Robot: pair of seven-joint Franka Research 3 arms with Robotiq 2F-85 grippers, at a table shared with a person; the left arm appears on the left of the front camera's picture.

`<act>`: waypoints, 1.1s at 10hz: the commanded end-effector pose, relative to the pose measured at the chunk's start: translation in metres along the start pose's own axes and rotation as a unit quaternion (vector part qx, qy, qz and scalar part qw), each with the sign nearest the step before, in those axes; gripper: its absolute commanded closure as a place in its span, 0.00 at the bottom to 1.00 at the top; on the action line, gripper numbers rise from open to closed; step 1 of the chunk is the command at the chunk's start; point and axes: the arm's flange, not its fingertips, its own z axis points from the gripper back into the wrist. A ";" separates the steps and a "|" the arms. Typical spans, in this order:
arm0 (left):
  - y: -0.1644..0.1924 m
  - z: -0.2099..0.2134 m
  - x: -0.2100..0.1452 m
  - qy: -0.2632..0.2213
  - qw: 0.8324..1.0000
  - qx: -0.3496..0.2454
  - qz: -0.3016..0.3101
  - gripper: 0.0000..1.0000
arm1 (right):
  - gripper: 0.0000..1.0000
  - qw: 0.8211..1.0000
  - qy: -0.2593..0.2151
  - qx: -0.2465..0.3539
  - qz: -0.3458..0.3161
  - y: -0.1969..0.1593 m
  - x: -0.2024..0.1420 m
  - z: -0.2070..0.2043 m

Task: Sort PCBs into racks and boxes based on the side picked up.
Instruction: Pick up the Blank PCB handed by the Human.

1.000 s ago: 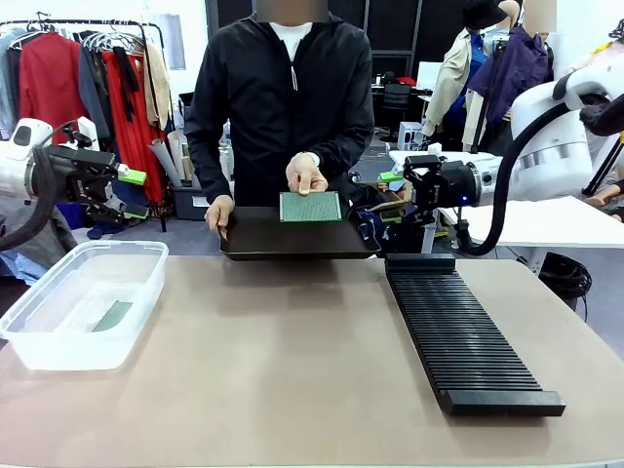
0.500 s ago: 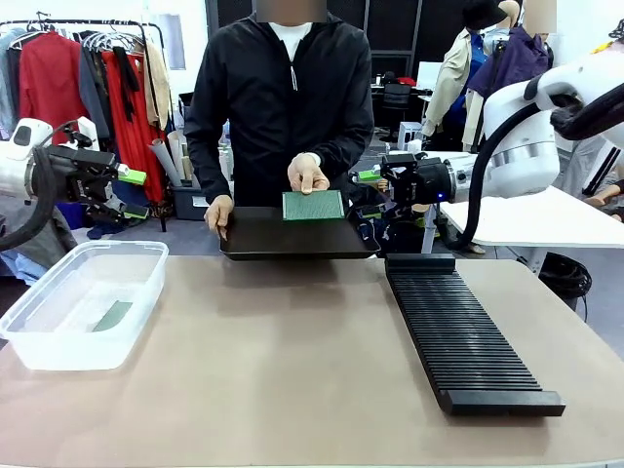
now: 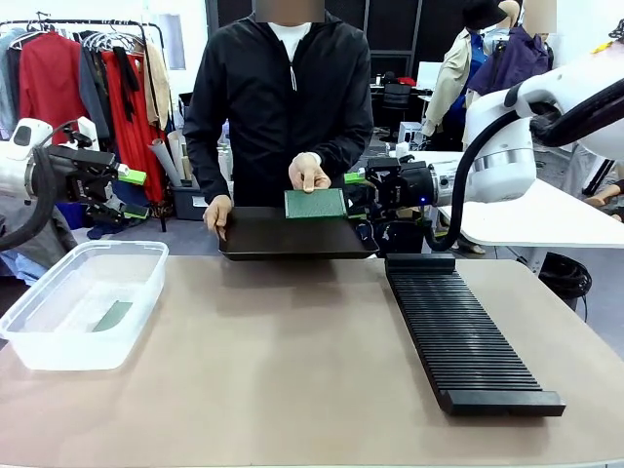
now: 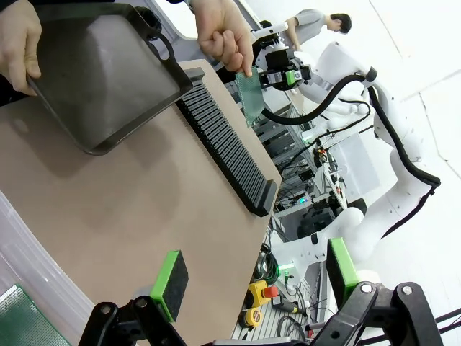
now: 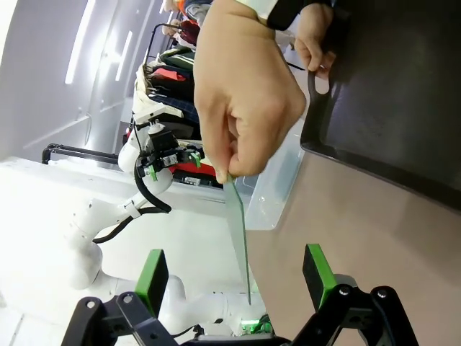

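The right end effector (image 3: 357, 192), wide open and empty, sits just beside the thin green circuit board (image 3: 315, 203) a person's hand (image 3: 308, 173) holds upright above a black tray (image 3: 292, 239); an off-centre close could pinch that hand.

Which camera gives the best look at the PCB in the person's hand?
The front view: the held PCB faces the camera, its lighter patterned face whole below the person's hand. The right wrist view shows it close but edge-on; the left wrist view shows it small, far off and slanted.
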 end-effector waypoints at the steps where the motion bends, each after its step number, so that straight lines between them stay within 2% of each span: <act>1: -0.002 0.001 -0.001 -0.001 1.000 -0.001 -0.001 0.00 | 0.00 0.999 -0.019 0.014 0.025 0.003 0.013 -0.014; 11: -0.002 0.001 -0.001 -0.001 1.000 -0.001 -0.001 0.00 | 0.00 0.999 -0.027 0.010 0.015 0.005 0.024 -0.035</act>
